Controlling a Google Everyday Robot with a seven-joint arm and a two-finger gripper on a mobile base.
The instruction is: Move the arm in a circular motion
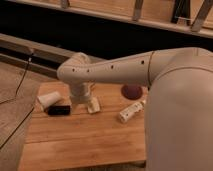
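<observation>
Arm (115, 70), cream-white and glossy, fills the right side of the view and reaches leftward over the wooden table (75, 145). It bends at a rounded elbow above the table's far left part, and a short segment drops from there toward the boards. A dark red round object (132, 91) sits by the far edge, just left of the arm's thick body. A white tube-shaped item (131, 112) lies tilted near it, toward the right edge. A white cup (49, 100) lies on its side at the far left corner, with a small black block (59, 109) touching or just beside it. The gripper (92, 104) is well above the table beside the wrist; whether it is released or clenched I cannot tell.
</observation>
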